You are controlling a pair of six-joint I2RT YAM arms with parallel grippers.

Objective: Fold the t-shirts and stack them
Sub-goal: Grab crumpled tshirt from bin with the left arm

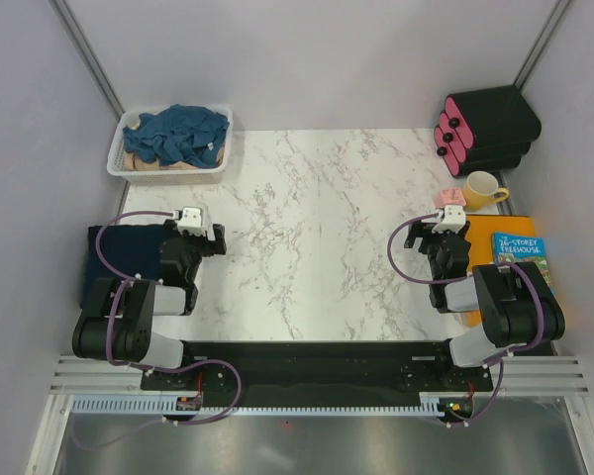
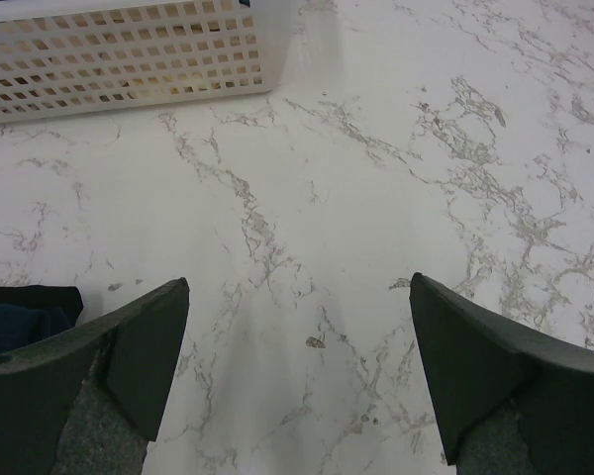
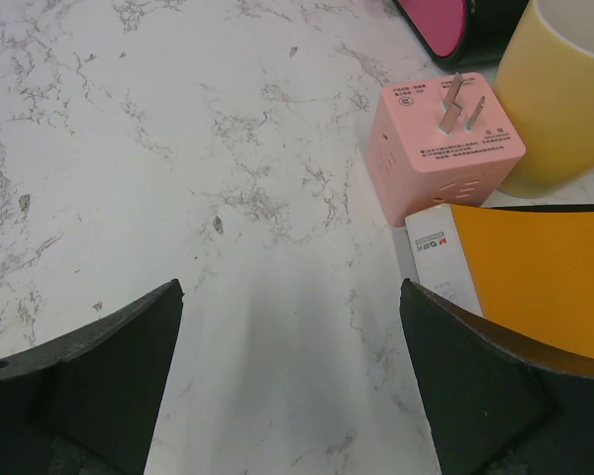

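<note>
Your left and right jaws gape empty; teal t-shirt (image 1: 178, 134) heaped in the far-left basket (image 1: 168, 174) (navy t-shirt (image 1: 121, 249) at the desk's left edge).

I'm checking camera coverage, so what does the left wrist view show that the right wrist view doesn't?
Only the left wrist view: the white slotted basket at the top left and a corner of the dark navy t-shirt at the left edge. Only the right wrist view: a pink plug cube, a yellow mug and an orange flat item. Both: the marble tabletop and an open, empty gripper, the left gripper in one, the right gripper in the other.
</note>
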